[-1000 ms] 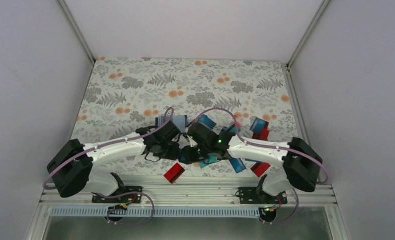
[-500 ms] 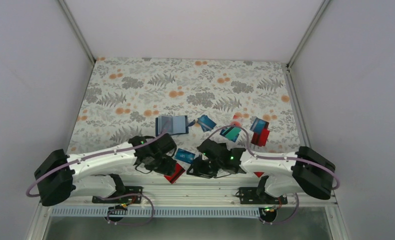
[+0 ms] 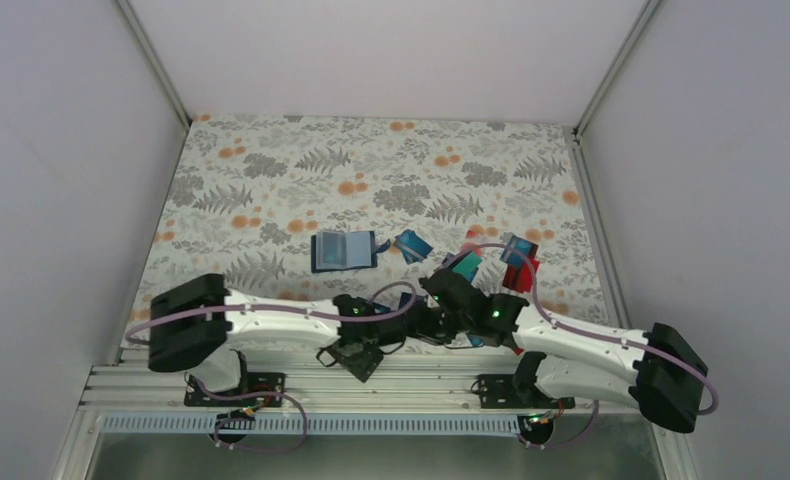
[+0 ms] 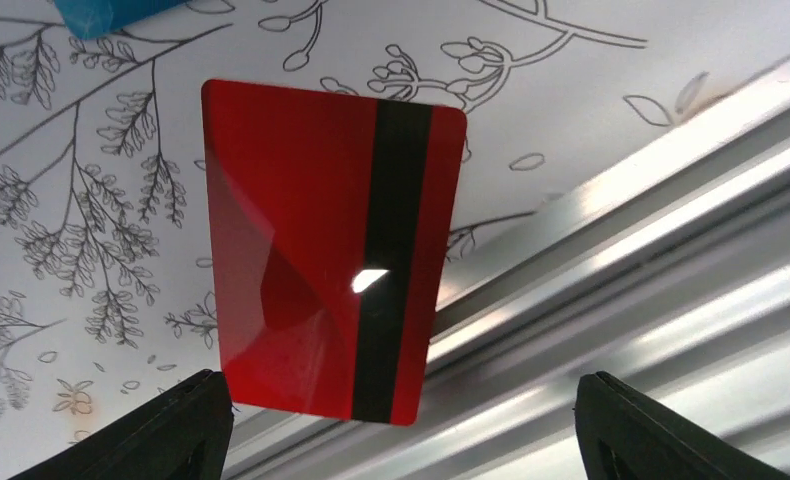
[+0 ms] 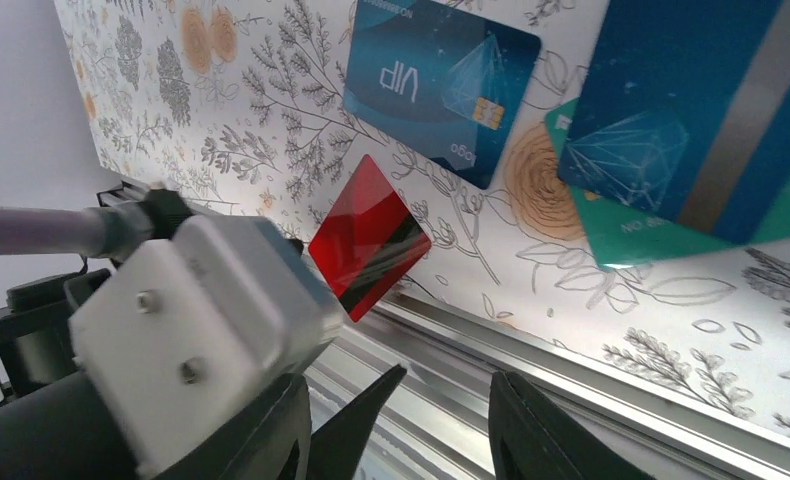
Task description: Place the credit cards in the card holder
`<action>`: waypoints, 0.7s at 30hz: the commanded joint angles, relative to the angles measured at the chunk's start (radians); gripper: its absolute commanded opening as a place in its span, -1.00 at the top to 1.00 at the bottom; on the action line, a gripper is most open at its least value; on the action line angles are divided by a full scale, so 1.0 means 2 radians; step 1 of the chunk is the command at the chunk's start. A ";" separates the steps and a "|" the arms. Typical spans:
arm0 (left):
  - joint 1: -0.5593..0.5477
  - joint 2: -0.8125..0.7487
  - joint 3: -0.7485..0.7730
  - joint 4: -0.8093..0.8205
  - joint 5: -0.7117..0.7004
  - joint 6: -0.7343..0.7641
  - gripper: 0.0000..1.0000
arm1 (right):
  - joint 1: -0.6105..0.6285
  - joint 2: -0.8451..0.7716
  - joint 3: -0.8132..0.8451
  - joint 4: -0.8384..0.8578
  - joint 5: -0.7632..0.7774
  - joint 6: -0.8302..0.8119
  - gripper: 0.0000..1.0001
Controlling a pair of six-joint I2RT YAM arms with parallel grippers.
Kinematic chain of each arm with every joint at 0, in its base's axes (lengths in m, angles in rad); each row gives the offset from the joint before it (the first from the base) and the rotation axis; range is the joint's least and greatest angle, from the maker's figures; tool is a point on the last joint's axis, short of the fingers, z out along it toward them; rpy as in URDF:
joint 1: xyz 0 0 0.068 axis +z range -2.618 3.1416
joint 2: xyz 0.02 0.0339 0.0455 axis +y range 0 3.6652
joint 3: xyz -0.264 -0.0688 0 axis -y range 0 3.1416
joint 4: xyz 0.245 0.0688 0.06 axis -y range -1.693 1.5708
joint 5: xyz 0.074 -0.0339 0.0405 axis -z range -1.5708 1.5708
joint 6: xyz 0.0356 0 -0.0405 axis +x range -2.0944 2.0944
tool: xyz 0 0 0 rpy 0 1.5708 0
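A red credit card [image 4: 331,250] with a black stripe lies at the table's near edge, its corner over the metal rail. My left gripper [image 4: 411,440] hangs open just above it, one finger [image 4: 186,430] on each side, touching nothing. My right gripper [image 5: 441,420] is open and empty over the rail, beside the left wrist [image 5: 201,310]. In its view are the same red card [image 5: 369,238], a blue VIP card [image 5: 436,85] and a blue striped card [image 5: 691,110] on a teal one [image 5: 651,235]. The navy card holder [image 3: 343,250] lies open at mid-table.
The aluminium rail [image 4: 671,250] runs along the near edge under both grippers. More cards lie right of the holder: a blue one [image 3: 411,245], a teal one [image 3: 461,262], and a blue one [image 3: 516,248] beside a red one [image 3: 524,270]. Both arms cross low near the front.
Both grippers left their meeting point, and the left one drew back toward the near edge. The left arm moved over the red card and its jaws spread wide. The right jaws widened slightly.
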 commanded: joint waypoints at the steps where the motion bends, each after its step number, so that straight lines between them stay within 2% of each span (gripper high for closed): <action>1: -0.029 0.058 0.038 -0.039 -0.067 -0.015 -0.69 | -0.011 -0.043 -0.025 -0.035 0.015 0.003 0.10; 9: -0.057 0.130 0.077 -0.109 -0.146 -0.065 -0.64 | -0.015 -0.132 -0.069 -0.047 0.015 0.036 0.09; 14: -0.061 0.133 0.077 -0.113 -0.160 -0.081 -0.57 | -0.015 -0.171 -0.087 -0.058 0.016 0.047 0.09; 21: -0.069 0.154 0.081 -0.098 -0.157 -0.070 -0.47 | -0.016 -0.180 -0.094 -0.063 0.012 0.048 0.08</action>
